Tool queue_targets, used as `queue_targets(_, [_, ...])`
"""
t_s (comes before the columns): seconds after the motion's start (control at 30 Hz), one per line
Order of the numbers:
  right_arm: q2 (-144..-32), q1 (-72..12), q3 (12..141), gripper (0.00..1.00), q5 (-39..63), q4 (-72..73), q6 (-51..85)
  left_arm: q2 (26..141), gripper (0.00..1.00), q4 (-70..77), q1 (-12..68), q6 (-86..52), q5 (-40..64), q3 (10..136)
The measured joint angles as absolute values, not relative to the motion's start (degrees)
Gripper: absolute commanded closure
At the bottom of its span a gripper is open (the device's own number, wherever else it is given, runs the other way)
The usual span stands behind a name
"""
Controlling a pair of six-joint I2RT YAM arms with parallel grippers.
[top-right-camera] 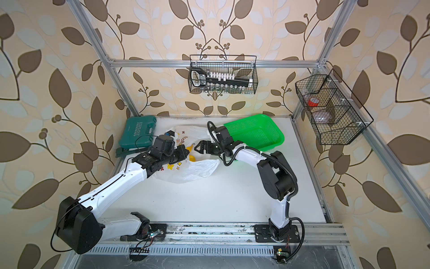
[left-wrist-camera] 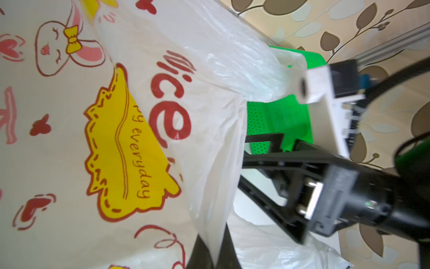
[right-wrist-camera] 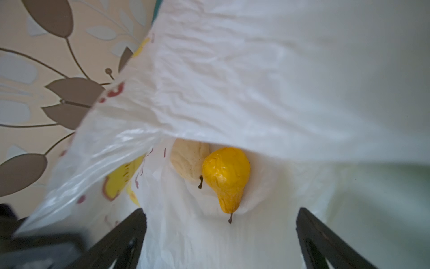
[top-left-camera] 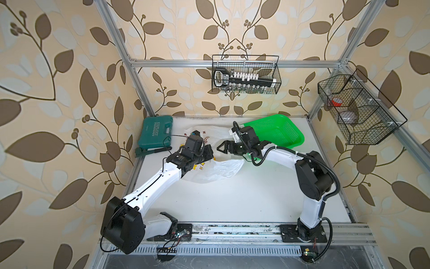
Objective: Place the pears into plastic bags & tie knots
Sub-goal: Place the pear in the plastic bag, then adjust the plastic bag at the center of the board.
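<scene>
Partway: an orange-yellow pear [right-wrist-camera: 225, 177] and a cream pear [right-wrist-camera: 186, 160] lie inside the plastic bag [top-left-camera: 221, 170] — its edge pinched by the left gripper [left-wrist-camera: 213, 253], the right gripper [top-left-camera: 220, 148] spread empty at its mouth — no knot tied, other pears unseen.

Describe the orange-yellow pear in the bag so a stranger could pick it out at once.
Start at the green basket at the back of the white table; the printed plastic bag lies beside it. Inside the bag, in the right wrist view, two pears lie together. Yours is the orange-yellow pear, not the pale cream pear beside it.
</scene>
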State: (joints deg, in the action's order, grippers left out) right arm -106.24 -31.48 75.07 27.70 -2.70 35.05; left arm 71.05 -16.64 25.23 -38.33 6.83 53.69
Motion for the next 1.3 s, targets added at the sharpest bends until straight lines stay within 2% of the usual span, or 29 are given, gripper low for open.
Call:
queue_targets(0.23, [-90.85,-25.87,74.67,0.03,32.42,-7.27,29.32,70.83,1.0,-16.19,25.56,-38.59,5.72,53.08])
queue_targets(0.37, [-88.27,-21.12,74.67,0.03,29.74,-9.26,26.0,70.61,1.0,-16.14,25.56,-38.59,5.54,53.08])
queue_targets(0.63, [-100.18,-19.38,76.12,0.05,22.39,-12.05,23.09,70.43,1.0,-16.14,25.56,-38.57,5.52,53.08])
queue_targets(0.83, [-108.57,-19.38,81.78,0.05,20.73,-12.45,24.47,70.41,1.0,-16.19,25.56,-38.57,5.54,53.08])
queue_targets(1.03, [-112.12,-19.33,88.25,0.07,20.75,-10.94,25.96,70.15,1.0,-16.19,25.56,-38.57,5.52,53.08])
queue_targets(1.2, [-115.26,-19.09,91.81,0.18,21.52,-9.96,27.44,70.13,1.0,-16.19,25.56,-38.57,5.5,53.08])
queue_targets(1.3, [-116.71,-18.92,92.64,0.37,22.33,-9.43,28.27,70.13,1.0,-16.21,25.56,-38.57,5.48,53.08])
